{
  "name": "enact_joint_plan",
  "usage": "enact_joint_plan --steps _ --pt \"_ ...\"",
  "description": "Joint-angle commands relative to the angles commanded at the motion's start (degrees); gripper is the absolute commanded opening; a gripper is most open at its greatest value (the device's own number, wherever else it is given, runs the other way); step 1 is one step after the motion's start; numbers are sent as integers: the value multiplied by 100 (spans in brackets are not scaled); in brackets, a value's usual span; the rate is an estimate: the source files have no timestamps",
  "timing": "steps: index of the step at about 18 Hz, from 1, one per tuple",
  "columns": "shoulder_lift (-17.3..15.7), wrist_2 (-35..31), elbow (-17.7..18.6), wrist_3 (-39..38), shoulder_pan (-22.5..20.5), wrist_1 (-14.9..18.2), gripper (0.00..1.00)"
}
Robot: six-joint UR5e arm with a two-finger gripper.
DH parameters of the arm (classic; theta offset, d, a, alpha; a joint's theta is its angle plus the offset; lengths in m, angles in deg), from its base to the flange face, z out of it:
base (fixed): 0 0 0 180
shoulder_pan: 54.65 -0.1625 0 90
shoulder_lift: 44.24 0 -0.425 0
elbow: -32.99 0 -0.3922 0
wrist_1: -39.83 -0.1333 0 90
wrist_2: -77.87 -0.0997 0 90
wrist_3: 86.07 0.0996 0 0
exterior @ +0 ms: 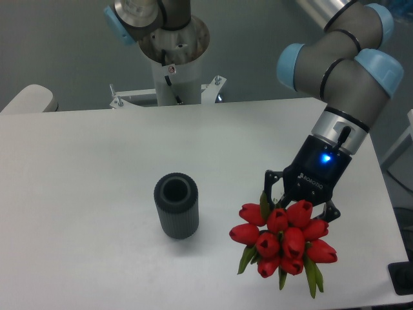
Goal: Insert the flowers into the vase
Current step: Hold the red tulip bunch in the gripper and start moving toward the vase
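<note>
- The flowers (284, 240) hang nearest the camera, heads toward the lens, near the counter's (84, 194) front right corner.
- The end effector (298, 208) is clamped on their stems.
- The vase (175, 205) stands upright, well apart to the left.
- Advice: turn the stems downward, centre over the opening, then lower.

flowers (284, 240): red heads, green leaves
vase (175, 205): dark grey, ribbed
gripper (301, 208): black, blue light
arm (348, 61): grey, light-blue caps
table (84, 187): white
</note>
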Motion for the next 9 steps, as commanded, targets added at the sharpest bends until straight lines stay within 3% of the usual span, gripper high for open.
enact_joint_plan --steps 9 --pt "-9 9 53 0 114 -140 28"
